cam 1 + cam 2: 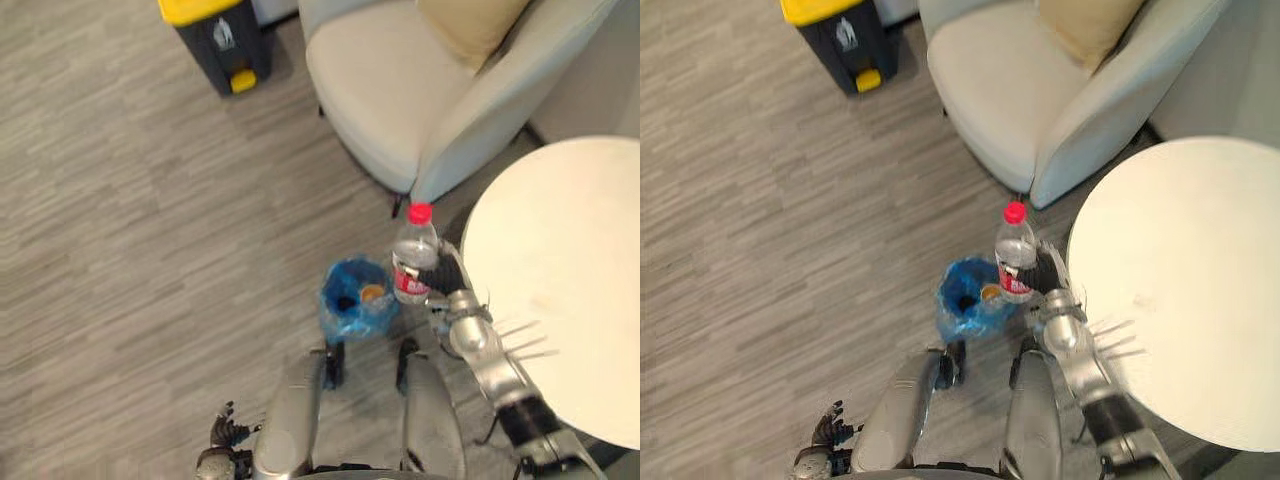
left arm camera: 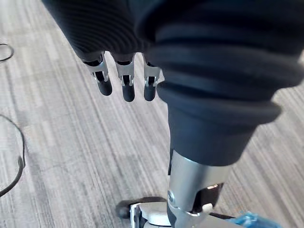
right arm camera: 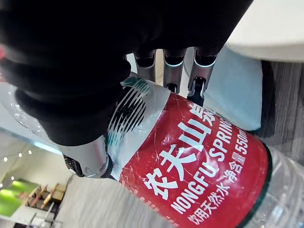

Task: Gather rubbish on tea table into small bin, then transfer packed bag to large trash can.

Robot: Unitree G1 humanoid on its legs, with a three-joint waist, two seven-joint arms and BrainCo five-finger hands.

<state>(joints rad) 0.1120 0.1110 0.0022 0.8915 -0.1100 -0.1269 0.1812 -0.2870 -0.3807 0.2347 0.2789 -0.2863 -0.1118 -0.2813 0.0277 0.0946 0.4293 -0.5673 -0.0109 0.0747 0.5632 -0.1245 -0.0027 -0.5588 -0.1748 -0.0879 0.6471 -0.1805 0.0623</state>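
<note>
Fingers (image 3: pixel 203 76) of the right hand (image 1: pixel 443 303) are curled round one red-capped bottle (image 1: pixel 415 255), held upright between one blue-lined small bin (image 1: pixel 338 312) and one round desk (image 1: pixel 560 280). The left hand (image 1: pixel 225 432) is kept loose and holds nothing. One large trash can (image 1: pixel 215 35) is seen well apart.

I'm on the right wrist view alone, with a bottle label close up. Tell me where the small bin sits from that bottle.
Observer: The small bin, lined with a blue bag, stands on the floor just to the robot's left of the bottle. The right hand holds the bottle upright beside the tea table's edge.
Operator: Now locate the large trash can.
Observer: The trash can, dark with a yellow lid, stands farther ahead on the robot's left, beside the armchair.
</note>
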